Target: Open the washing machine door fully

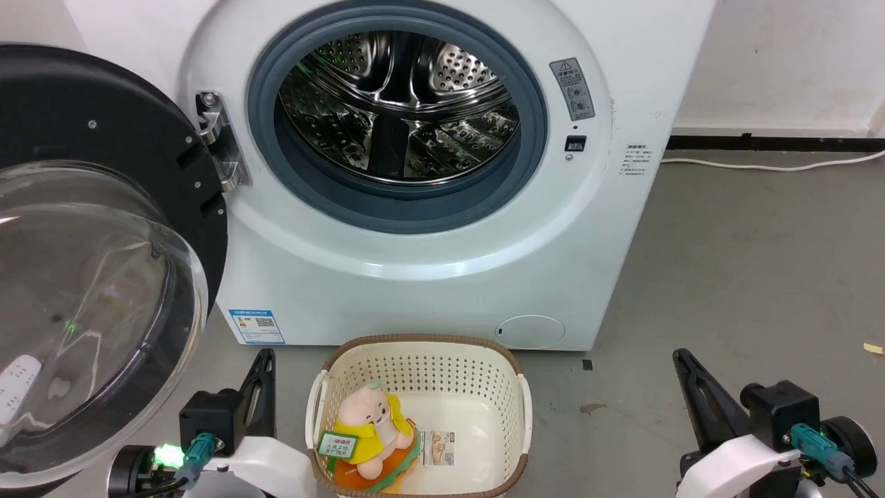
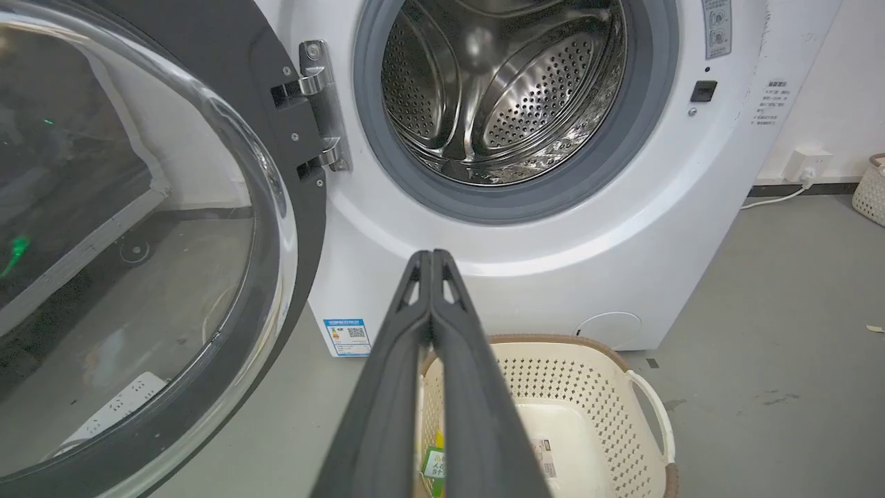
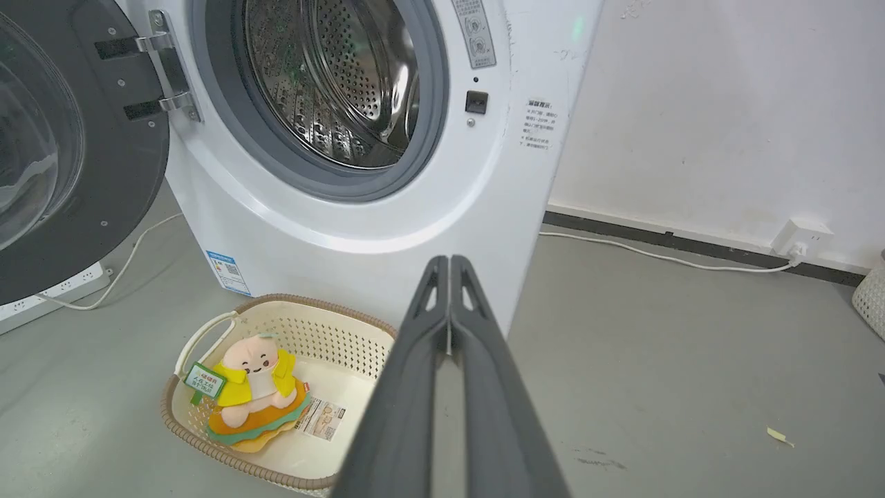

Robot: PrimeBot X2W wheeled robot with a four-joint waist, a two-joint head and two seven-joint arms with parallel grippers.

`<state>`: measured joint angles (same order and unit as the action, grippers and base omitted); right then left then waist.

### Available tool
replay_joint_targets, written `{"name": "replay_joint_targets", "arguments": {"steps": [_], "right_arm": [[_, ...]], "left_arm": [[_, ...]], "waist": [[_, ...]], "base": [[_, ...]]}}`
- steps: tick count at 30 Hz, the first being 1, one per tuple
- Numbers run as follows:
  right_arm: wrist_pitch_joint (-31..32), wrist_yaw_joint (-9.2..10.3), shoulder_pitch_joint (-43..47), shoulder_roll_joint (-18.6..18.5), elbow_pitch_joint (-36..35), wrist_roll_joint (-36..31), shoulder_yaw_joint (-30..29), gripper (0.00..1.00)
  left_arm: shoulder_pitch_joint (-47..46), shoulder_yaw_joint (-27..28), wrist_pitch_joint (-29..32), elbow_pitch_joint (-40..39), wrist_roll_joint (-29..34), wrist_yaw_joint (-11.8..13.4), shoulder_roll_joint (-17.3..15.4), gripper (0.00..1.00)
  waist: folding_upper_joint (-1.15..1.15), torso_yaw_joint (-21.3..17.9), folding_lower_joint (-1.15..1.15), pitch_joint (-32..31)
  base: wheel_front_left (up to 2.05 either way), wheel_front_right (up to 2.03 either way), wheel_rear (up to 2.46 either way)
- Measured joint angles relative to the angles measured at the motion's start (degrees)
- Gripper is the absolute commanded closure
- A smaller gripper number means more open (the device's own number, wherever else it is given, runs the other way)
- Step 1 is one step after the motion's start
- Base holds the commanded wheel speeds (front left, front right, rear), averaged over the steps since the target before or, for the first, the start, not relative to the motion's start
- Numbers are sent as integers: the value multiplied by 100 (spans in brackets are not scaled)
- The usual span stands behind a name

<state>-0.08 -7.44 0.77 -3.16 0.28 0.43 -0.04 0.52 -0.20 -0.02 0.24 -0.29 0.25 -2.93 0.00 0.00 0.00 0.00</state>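
Washing machine door (image 1: 90, 263) open; one basket (image 1: 422, 340), one toy (image 1: 373, 422).

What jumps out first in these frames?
The big black washing machine door with its bulging glass centre stands wide open at the left, leaving the shiny steel drum of the white washing machine exposed in the middle. On the floor right in front sits a cream basket holding a plush toy in a yellow jacket. The left gripper and right gripper flank it, both shut and empty.
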Motion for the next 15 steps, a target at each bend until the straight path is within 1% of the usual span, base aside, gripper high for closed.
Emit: {"name": "replay_joint_targets", "arguments": {"steps": [15], "right_arm": [[0,0,-5,0,-2,0,5,100]], "left_arm": [[-1,12,0,-1,13,-1,4,100]], "waist": [[0,0,0,0]], "base": [[0,0,0]]}}
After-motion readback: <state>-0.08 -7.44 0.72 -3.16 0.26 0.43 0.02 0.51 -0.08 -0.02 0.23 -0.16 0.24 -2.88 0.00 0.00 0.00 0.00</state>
